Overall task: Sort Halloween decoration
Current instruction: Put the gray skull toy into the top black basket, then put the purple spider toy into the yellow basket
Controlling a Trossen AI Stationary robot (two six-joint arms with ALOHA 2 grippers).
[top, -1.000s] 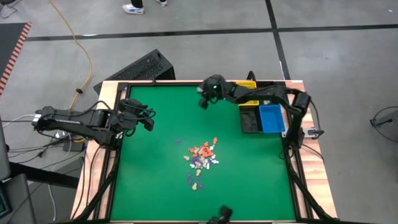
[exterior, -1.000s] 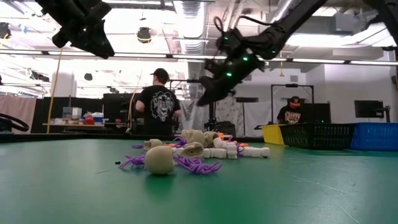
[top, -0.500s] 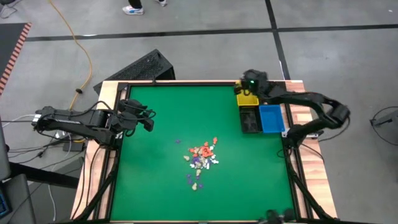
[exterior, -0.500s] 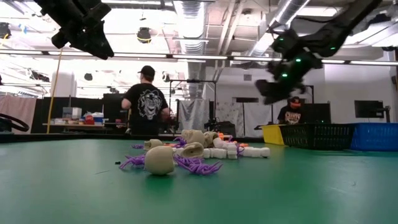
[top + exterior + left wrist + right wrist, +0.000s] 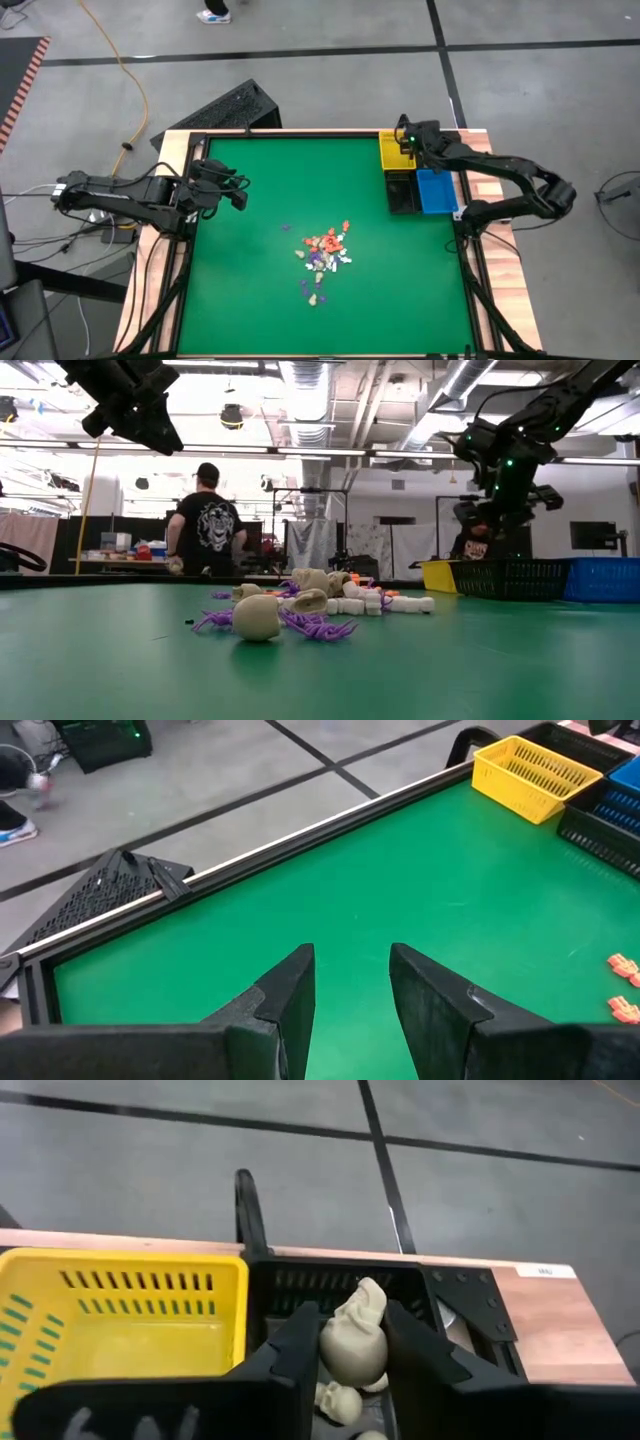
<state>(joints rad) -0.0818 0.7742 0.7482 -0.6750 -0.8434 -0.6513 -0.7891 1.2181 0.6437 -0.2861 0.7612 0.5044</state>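
Right wrist view: the right end effector (image 5: 345, 1342) grips a cream skull (image 5: 354, 1342) above the black bin (image 5: 300, 1285). The left end effector (image 5: 350, 982) hangs open at the table's (image 5: 260, 300) nine o'clock edge.

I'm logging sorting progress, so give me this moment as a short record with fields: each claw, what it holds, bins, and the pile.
right claw: over the black bin, gripping a cream skull
left claw: open, empty, waiting over the table's left edge
bins: yellow bin, black, blue bin at the right edge
black bin contents: more cream skulls
pile: unsorted trinkets mid-table
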